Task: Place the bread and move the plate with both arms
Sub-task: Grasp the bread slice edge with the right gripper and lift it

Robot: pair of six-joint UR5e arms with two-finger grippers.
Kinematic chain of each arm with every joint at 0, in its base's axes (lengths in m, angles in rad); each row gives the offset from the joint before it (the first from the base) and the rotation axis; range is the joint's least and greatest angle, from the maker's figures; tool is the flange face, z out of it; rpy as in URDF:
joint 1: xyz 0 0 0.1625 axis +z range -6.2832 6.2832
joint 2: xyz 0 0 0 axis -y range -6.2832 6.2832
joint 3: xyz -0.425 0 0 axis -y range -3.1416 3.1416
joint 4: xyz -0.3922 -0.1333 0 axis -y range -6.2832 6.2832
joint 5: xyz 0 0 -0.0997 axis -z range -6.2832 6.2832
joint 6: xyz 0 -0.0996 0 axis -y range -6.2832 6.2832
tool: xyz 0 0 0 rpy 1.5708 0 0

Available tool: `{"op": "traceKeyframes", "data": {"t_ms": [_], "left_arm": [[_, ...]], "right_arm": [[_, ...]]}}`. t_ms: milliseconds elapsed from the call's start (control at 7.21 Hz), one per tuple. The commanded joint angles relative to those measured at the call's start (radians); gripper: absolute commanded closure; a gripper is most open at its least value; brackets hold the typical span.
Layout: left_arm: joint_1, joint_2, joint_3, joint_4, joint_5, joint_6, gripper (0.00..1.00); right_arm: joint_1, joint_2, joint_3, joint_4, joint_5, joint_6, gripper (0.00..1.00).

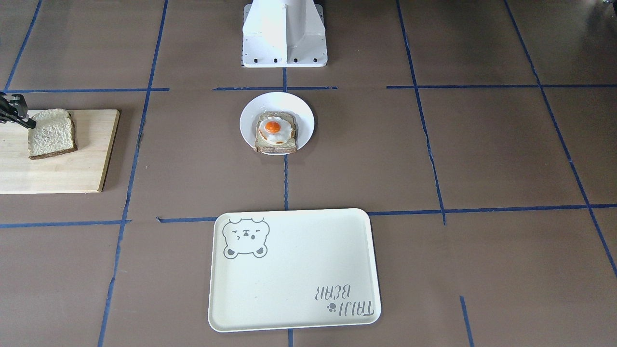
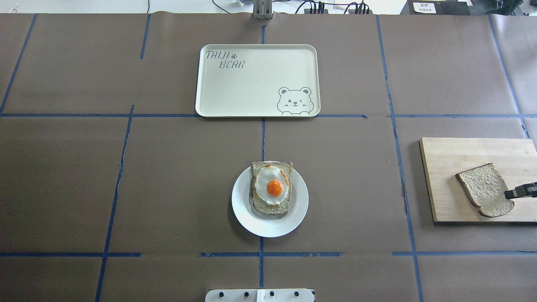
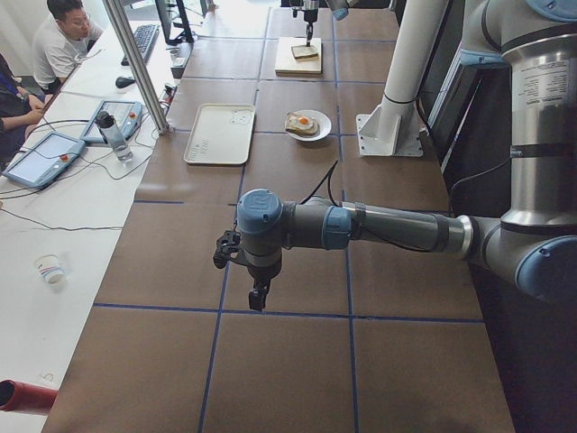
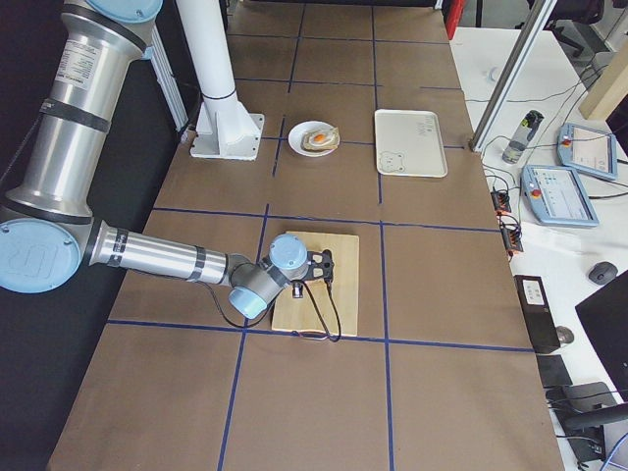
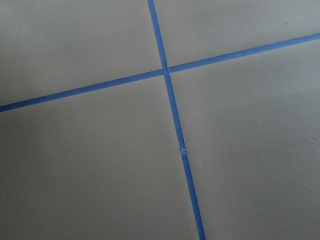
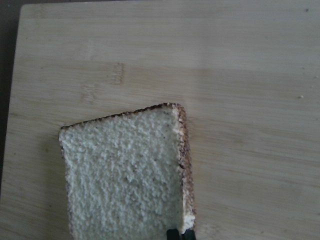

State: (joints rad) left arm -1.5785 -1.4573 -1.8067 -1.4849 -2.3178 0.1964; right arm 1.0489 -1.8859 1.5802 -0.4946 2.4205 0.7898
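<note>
The plain bread slice (image 1: 50,134) lies on a wooden cutting board (image 1: 72,168), near the board's edge in the overhead view (image 2: 484,188). My right gripper (image 1: 26,121) reaches in from the side, and its black fingertips (image 6: 181,234) pinch the slice's crust edge, which looks slightly raised. The small white plate (image 1: 303,115) sits at the table's centre and holds a second slice topped with a fried egg (image 1: 275,131). My left gripper (image 3: 257,293) hangs over bare table far from these; I cannot tell whether it is open or shut.
A cream rectangular tray with a bear drawing (image 1: 294,270) lies beyond the plate, on the operators' side. The white pedestal (image 1: 284,33) stands behind the plate. Blue tape lines cross the brown table. The left wrist view shows only table and tape.
</note>
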Motion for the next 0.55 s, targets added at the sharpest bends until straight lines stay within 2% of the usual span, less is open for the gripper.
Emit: {"op": "traceKeyframes", "data": {"t_ms": [0, 139, 416], "left_arm": [[0.000, 0.000, 0.001, 0.000, 0.000, 0.000, 0.00], [0.000, 0.000, 0.000, 0.001, 0.000, 0.000, 0.00], [0.000, 0.000, 0.000, 0.005, 0.000, 0.002, 0.00]], "right_arm": [[0.048, 0.017, 0.073, -0.004, 0.110, 0.034, 1.00], [0.057, 0.052, 0.136, -0.009, 0.124, 0.166, 1.00], [0.045, 0.202, 0.147, -0.009, 0.131, 0.349, 1.00]]}}
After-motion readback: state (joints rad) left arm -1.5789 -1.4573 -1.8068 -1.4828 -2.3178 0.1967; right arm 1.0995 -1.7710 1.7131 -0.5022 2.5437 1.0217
